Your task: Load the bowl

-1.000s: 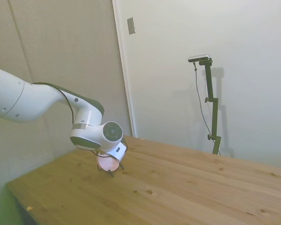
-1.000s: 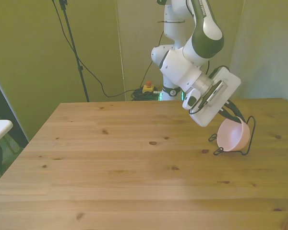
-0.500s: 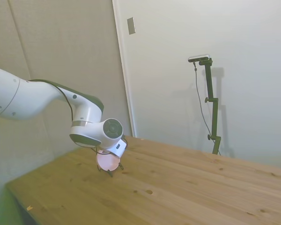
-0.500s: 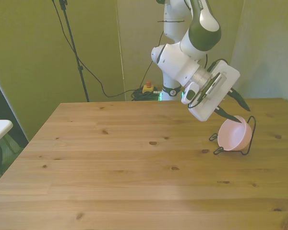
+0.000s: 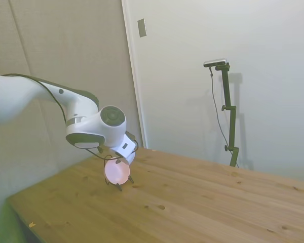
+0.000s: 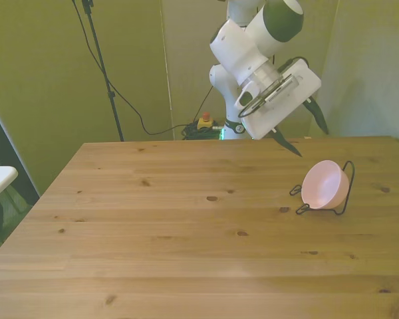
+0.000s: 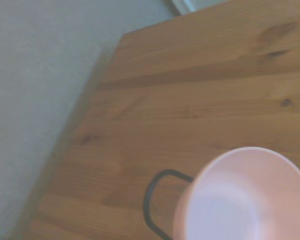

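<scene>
One bowl (image 6: 324, 185) leans tilted in the wire stand (image 6: 343, 193) on the table (image 6: 186, 239); the claw (image 6: 299, 129), fingers spread and empty, hangs above it. Retreating upward, clear of the stand, looks wisest.

The white Franka arm with dark grey joint covers (image 6: 263, 33) is reaching down from the far side of the table toward the front view's right, its last links bending over so that the flat white wrist block (image 6: 279, 96) is tilting at a slant. The two-finger gripper with dark pointed fingers (image 6: 304, 129) is hanging in the air, holding nothing. Its fingers (image 6: 317, 115) are standing spread wide apart and pointing down and toward the front view's right. In the side view the rounded white wrist joint (image 5: 104, 129) is sitting low at the left, and the gripper (image 5: 122, 152) is mostly hiding beneath it.
</scene>
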